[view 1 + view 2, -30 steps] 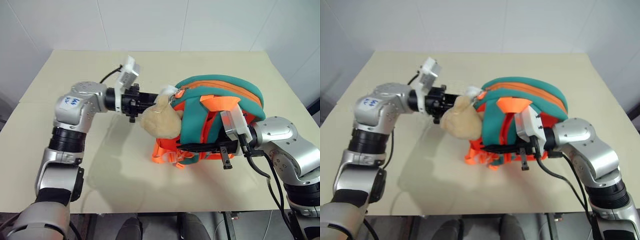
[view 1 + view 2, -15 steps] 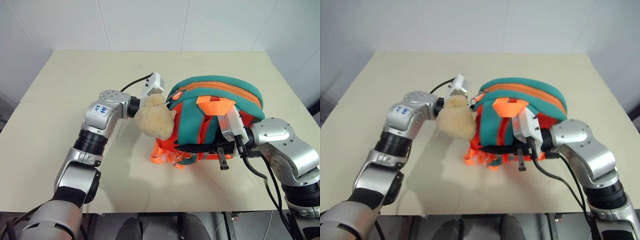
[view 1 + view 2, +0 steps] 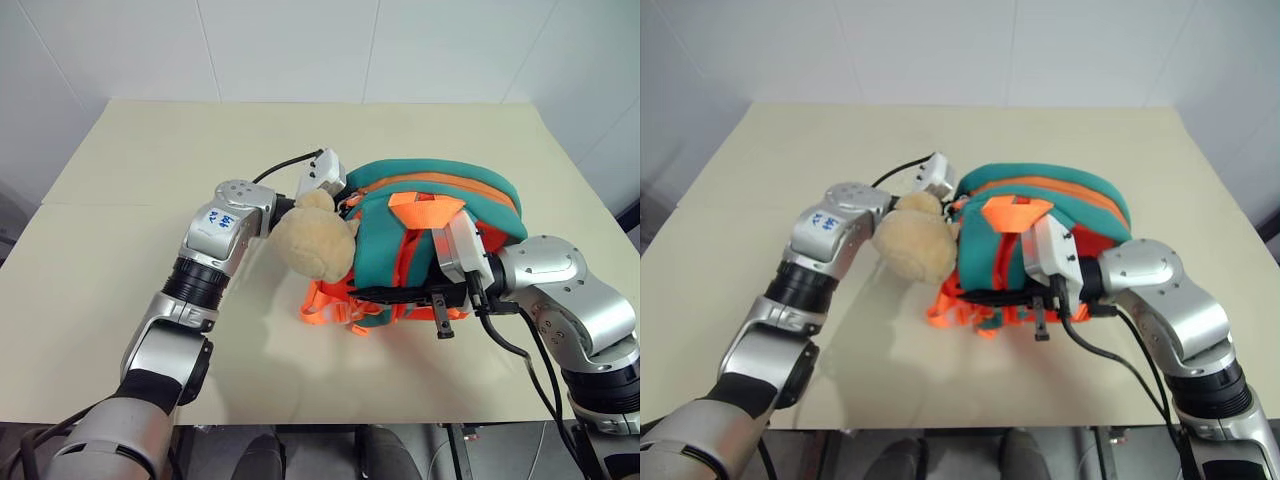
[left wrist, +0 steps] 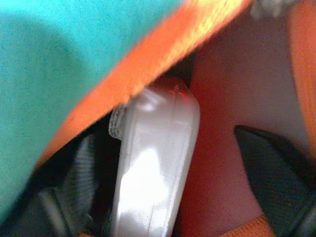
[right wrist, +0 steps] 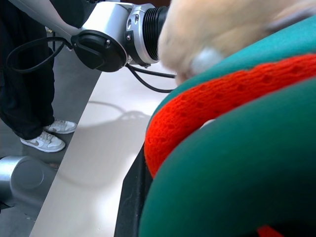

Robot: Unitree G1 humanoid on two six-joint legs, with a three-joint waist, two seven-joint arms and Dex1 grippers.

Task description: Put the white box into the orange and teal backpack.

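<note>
The orange and teal backpack (image 3: 450, 182) stands on the table with its tan plush toy (image 3: 312, 245) hanging at its left side. My left arm reaches in behind the toy, its wrist camera (image 3: 323, 172) at the bag's top opening. In the left wrist view the white box (image 4: 153, 168) lies on edge inside the bag, between teal fabric and orange lining. My left gripper (image 4: 160, 145) stands open around it, one dark finger (image 4: 276, 170) clearly apart from the box. My right gripper (image 3: 372, 294) is shut on the backpack's lower front edge.
The beige table (image 3: 150, 150) has bare room to the left and in front of the bag. Orange webbing straps (image 3: 330, 310) trail from under the backpack. A person's legs and white shoes (image 5: 44, 140) stand beside the table in the right wrist view.
My left arm has swung right and pushed its gripper, with the white box, behind the plush toy into the backpack's opening. Its jaws have opened. The right arm has kept still.
</note>
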